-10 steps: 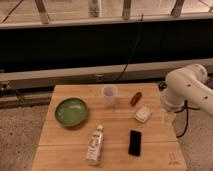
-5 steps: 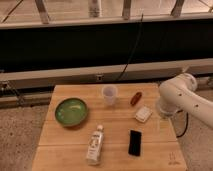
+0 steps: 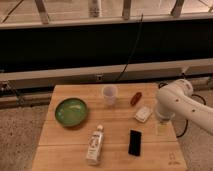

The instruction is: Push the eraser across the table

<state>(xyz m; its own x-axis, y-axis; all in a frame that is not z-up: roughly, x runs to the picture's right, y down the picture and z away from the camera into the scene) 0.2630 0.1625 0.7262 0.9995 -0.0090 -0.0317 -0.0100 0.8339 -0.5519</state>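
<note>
—Starting from the biggest: light wooden butcher-block table (image 3: pixel 55 145), spreading out to the left of the two-finger gripper (image 3: pixel 163 127), then the bulky white arm (image 3: pixel 177 102) right above it. Next?

—Round green bowl (image 3: pixel 71 111) far off to the gripper's left. Pale labelled plastic bottle (image 3: pixel 95 146) lying on its side, left and nearer the camera. Translucent cup (image 3: pixel 110 95) left and farther back.

—And the flat black rectangular eraser (image 3: pixel 134 142)?

—Lying flat near the front edge, just left of the gripper and a little nearer the camera, between it and the bottle. Small white squarish block (image 3: pixel 143 114) closer in on the left, reddish-brown oval thing (image 3: pixel 136 98) beyond that.

—Gripper state?

—Hanging over the right side of the table, jaws spread wide, holding nothing.

—Handling?

—Looks stiff, light and low. Probably slides easily on smooth wood, but may spin if struck off centre. No need to grasp: best met squarely on the middle of a long side, tips down near the tabletop.

—Changed since a second ago?

—Arm swung lower and leftward, in from the right edge toward the white block. Everything on the table unmoved.
</note>
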